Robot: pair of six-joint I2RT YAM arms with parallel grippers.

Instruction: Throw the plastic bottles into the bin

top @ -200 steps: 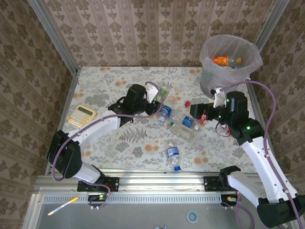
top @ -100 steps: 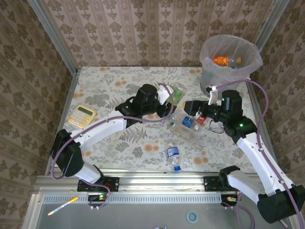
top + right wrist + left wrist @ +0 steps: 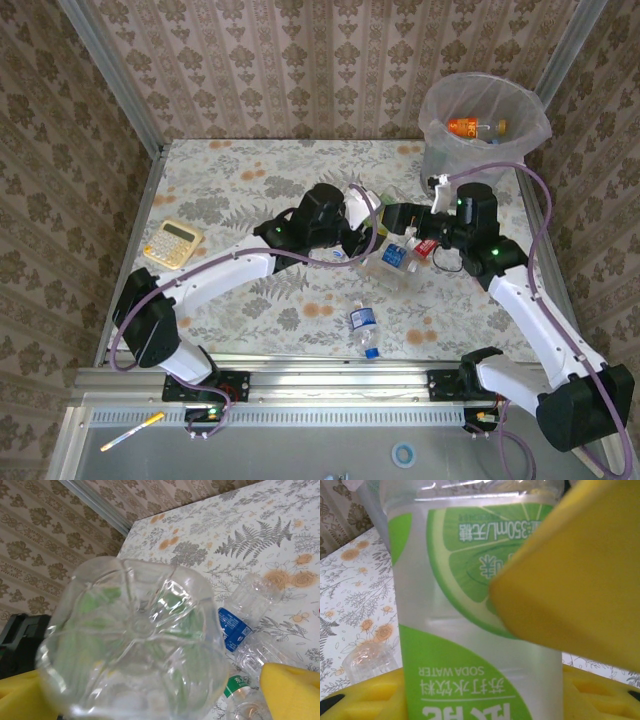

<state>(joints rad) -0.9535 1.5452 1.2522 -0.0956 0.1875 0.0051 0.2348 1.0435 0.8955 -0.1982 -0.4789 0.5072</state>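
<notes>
A robot lab booth: wallpaper panels (image 3: 330, 60), aluminium frame rails (image 3: 112, 75).

Two arms: white links (image 3: 215, 275), black joints (image 3: 325, 212), looping purple cables (image 3: 113, 340), yellow gripper fingers (image 3: 580, 580).

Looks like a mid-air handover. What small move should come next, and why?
Probably close the right end effector on the soda water bottle. Its yellow fingers flank the bottle's base with a gap showing, so it looks open, while the left end effector is clamped on the labelled body. The bin stands on the right arm's side.
</notes>
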